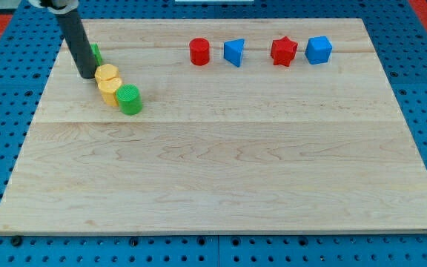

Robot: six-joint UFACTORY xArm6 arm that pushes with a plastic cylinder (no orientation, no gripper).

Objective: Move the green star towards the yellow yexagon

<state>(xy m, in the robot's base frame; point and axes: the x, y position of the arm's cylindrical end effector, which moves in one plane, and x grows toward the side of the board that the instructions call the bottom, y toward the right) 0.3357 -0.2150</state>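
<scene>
Your arm carried no claw at all, so nothing opened, closed or gripped: it ended in a plain rod, and my tip point(87, 76) sat low at the board's upper left corner. Right behind the rod, toward the view's top, the green star point(96, 53) peeked out, mostly hidden, seemingly touching the shaft. Just to the tip's right stood the yellow hexagon point(107, 74), nearly against it, with a second yellow block point(111, 91) packed below it and a green cylinder point(129, 99) touching that one further down and right. By my reading, you were in the closing step: star and hexagon were already near each other, and the rod stood just left of them. The next move called for swinging around to the star's far side and nudging it down and right, gently, since a hard shove could scatter the yellow pair and the cylinder. Well off to the tip's right, along the top of the wooden board point(221, 178), waited a red cylinder point(199, 51), a blue triangular block point(233, 52), a red star point(283, 50) and a blue block point(318, 50), none in your way.
</scene>
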